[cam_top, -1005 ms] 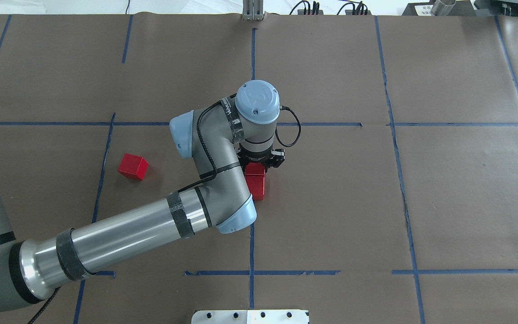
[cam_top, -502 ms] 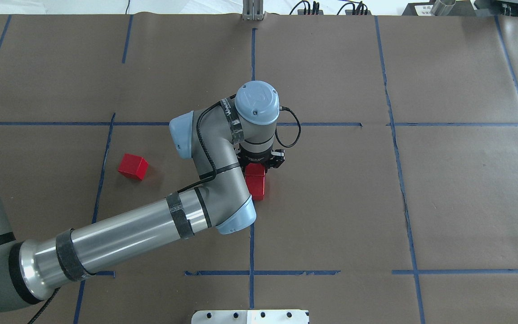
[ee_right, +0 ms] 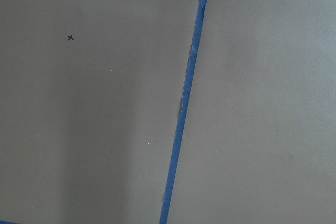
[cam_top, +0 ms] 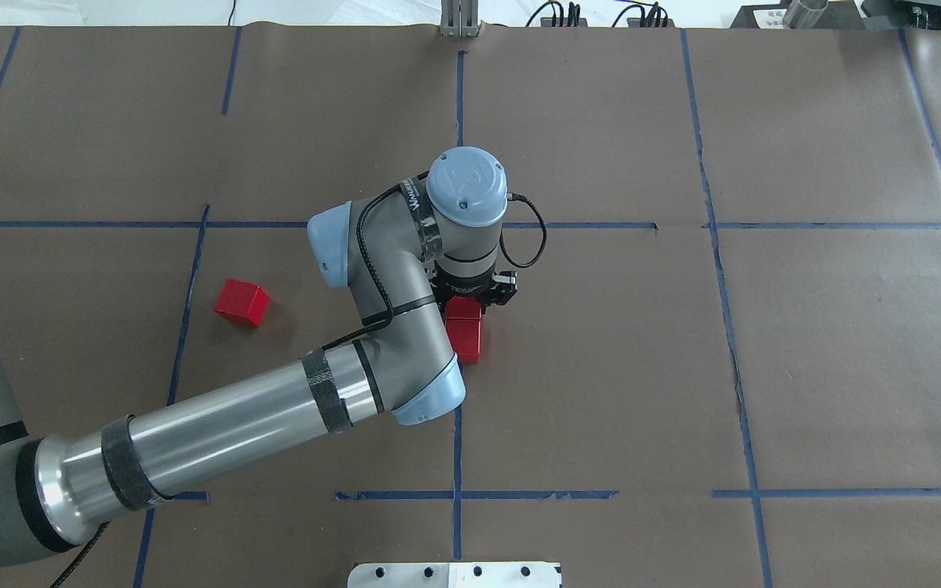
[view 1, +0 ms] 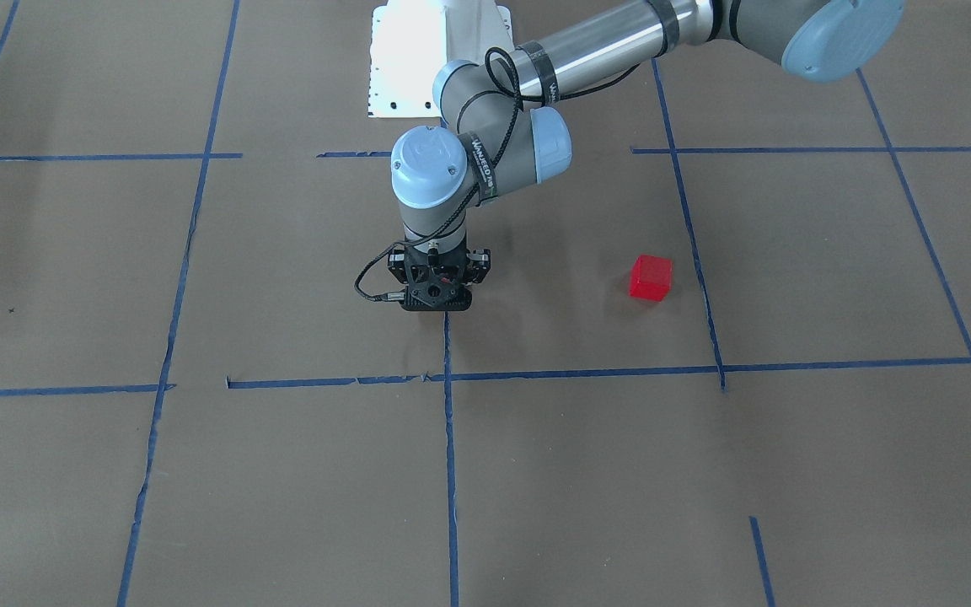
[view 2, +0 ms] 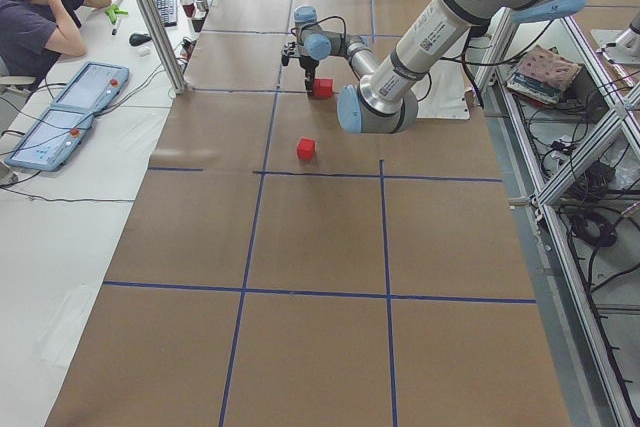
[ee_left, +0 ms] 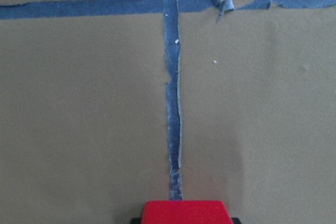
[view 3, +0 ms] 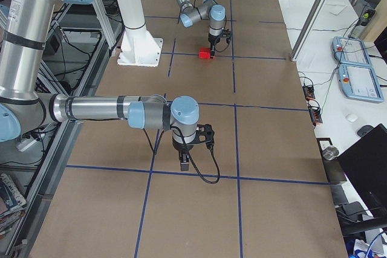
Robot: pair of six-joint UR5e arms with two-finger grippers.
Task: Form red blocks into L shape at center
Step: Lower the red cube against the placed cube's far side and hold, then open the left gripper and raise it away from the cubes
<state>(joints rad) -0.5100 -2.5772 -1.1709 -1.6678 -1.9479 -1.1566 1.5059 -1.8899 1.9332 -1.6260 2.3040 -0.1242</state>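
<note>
Brown kraft paper (cam_top: 846, 351) covers the table, matte and creased, ruled into cells by torn blue tape. One of the two red blocks (cam_top: 466, 333) sits in the center (cam_top: 601, 367) on its vertical tape line (cam_top: 457, 441). It is half hidden beneath the left gripper (view 1: 435, 297). Both are smooth, glossy cubes with crisp edges. In the left wrist view the center block's top fills the bottom edge with a dark pad at each side, so the jaws seem to be closed narrowly on it. The other block (cam_top: 242, 302) lies well apart, turned a little askew, inside the same cell just beside its left border.

A black strap (view 1: 480, 160) on the left wrist carries white lettering too small to read. The right gripper (view 3: 183, 162) hangs well above the paper far toward the table's right end, and I cannot tell whether it is open. Beyond the table a person (view 2: 35, 17) sits at a white bench (view 2: 60, 207) bearing two grey pendants (view 2: 85, 87).
</note>
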